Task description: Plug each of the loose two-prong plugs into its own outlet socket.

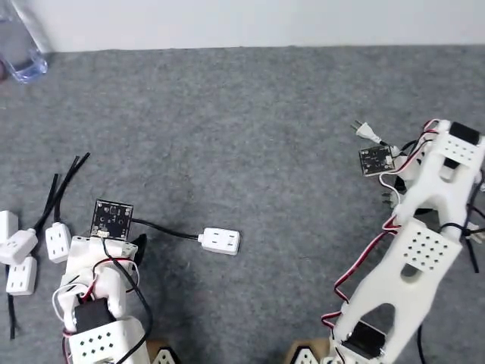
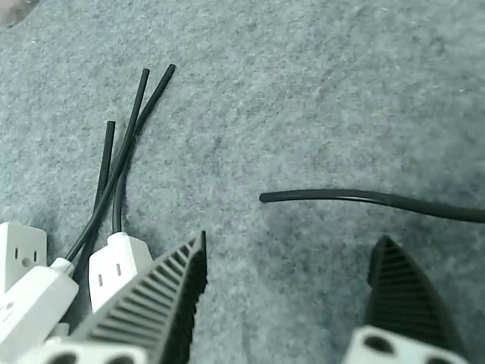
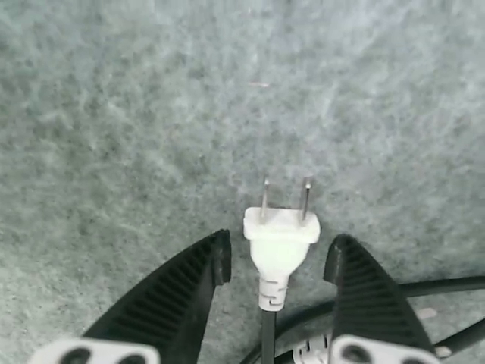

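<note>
Plug lies untouched inside closing right claw.

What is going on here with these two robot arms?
The right gripper is closing and sits around a white two-prong plug lying on the grey mat, one finger on each side, not closed on it. The left gripper is open, near a group of white outlet sockets and a black cord. Another socket lies apart, toward the middle of the mat. This plug is not yet in any socket.
</note>
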`<state>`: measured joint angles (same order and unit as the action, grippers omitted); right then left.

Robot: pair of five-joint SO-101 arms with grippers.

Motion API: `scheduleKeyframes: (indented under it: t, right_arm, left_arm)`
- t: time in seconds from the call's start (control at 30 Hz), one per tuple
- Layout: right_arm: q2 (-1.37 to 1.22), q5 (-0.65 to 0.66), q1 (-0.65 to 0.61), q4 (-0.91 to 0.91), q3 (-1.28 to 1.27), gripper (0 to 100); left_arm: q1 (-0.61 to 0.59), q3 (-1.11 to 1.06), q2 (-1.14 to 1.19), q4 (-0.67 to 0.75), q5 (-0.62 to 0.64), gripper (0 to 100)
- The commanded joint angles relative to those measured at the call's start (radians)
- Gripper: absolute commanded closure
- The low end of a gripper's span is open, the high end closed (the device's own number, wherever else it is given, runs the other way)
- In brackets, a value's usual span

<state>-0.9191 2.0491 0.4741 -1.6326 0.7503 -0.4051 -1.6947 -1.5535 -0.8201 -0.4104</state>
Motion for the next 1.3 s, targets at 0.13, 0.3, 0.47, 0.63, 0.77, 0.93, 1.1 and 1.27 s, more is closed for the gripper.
scheduleKeyframes:
  t: [0.13,0.3,0.47,0.63,0.77,0.93,1.1,1.27]
  right_arm:
    - [-0.027,-0.005,-0.012,-0.012,0.014,80.5]
    - [-0.110,-0.008,0.005,0.073,0.014,80.5]
    - [-0.137,-0.006,0.012,0.090,0.018,80.5]
    - [-0.139,-0.008,0.012,0.087,0.018,80.5]
    - [-0.142,-0.008,0.021,0.085,0.012,82.8]
    - [-0.170,-0.009,0.019,0.087,0.015,99.8]
    - [-0.206,-0.009,0.016,0.088,0.017,99.0]
    - [-0.197,-0.026,0.013,0.077,0.018,99.1]
  left_arm:
    - [0.006,0.005,0.005,0.031,-0.006,68]
    - [0.006,0.005,0.005,0.031,-0.006,68]
    - [0.006,0.005,0.005,0.031,-0.006,68]
    - [0.006,0.005,0.005,0.031,-0.006,68]
    - [0.006,0.005,0.005,0.031,-0.006,68]
    - [0.006,0.005,0.005,0.031,-0.006,68]
    - [0.006,0.005,0.005,0.031,-0.006,68]
    - [0.006,0.005,0.005,0.031,-0.006,68]
